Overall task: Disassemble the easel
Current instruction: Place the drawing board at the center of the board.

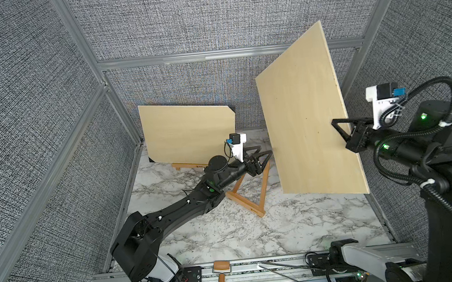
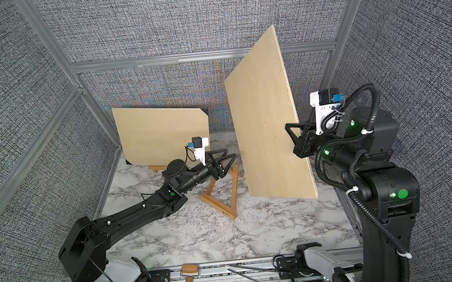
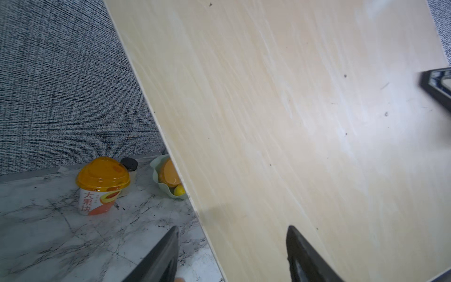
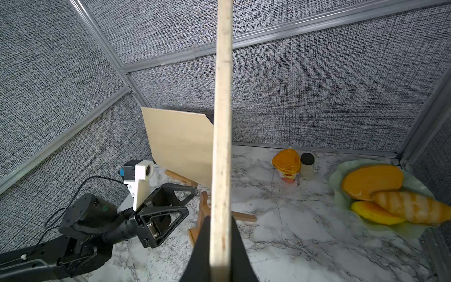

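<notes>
Easel (image 1: 246,203) down on the marble worktop (image 1: 228,237), near its middle: a bare wooden A-frame, top end hidden behind the left arm (image 1: 185,205) in both top views. Hanging in the air clear of it, tilted, just to its right: the board (image 1: 301,111), a big pale panel. Clamped at its right edge by the right claw (image 1: 338,128), with one finger over the near face and the other hidden behind the panel. Plainer from the right wrist, where the board's thin edge runs straight up between both fingers, pinched from each side.

Left claw (image 1: 264,153) spread apart at the board's left edge. From the left wrist, one finger (image 3: 161,256) over the worktop, its partner over the panel's face, the edge passing between, neither visibly touching. Blurred there, so contact hard to judge.

Against the back wall (image 1: 207,22), a second board (image 1: 190,131) with black corners, leaning on a small stand (image 1: 185,166) mostly covered by it.

Behind the held board, out of sight from above:
- a cup (image 4: 286,163) with an orange lid
- a dark-capped jar (image 4: 307,166) just beside the cup
- a pale green dish (image 4: 334,180) of orange and yellow food in the corner, cut off at the picture's side

Only a slice of that dish showing from the left wrist.
</notes>
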